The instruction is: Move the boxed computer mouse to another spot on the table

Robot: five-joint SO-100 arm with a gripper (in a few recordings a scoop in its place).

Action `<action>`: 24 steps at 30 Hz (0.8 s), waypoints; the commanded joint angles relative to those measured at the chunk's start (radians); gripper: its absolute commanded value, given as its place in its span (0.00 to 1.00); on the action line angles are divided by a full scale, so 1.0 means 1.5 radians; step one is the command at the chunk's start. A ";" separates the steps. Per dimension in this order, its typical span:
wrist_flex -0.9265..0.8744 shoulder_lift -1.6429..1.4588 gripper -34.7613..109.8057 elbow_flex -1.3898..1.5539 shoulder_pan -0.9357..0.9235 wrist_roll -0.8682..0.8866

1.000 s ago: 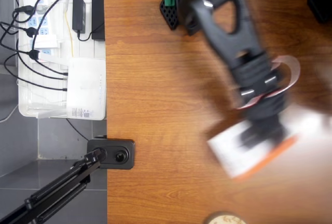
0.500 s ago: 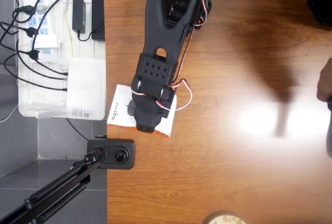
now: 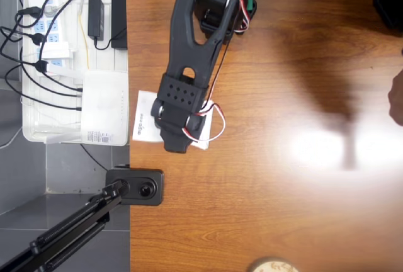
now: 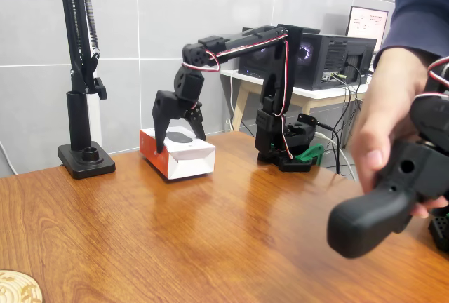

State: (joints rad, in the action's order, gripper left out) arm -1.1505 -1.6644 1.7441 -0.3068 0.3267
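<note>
**Fingers spread over carton**

Fingers (image 4: 161,122): two, black, spread apart and pointing down, straddling the boxed computer mouse (image 4: 179,152); whether they touch it cannot be told. Gripper (image 4: 179,132): directly above the carton. Arm (image 3: 200,45): black, elbow raised, reaching from its base toward the left table (image 3: 271,209) edge in the overhead view. Boxed computer mouse: flat on the table at that edge, beside the camera stand (image 4: 83,106).

Glossy reddish wood table (image 4: 210,233), matt white cardboard mouse box (image 4: 184,156), matt black plastic gripper (image 4: 179,124)
</note>
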 commanded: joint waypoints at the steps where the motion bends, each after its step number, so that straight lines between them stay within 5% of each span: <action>1: -0.079 0.000 0.24 -0.071 0.006 0.013; 12: 0.046 -0.058 0.24 -0.002 -0.021 0.042; 24: 0.013 -0.140 0.24 0.063 0.014 -0.006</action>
State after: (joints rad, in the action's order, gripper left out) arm -1.1275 -1.8147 1.8392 -0.2945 0.3313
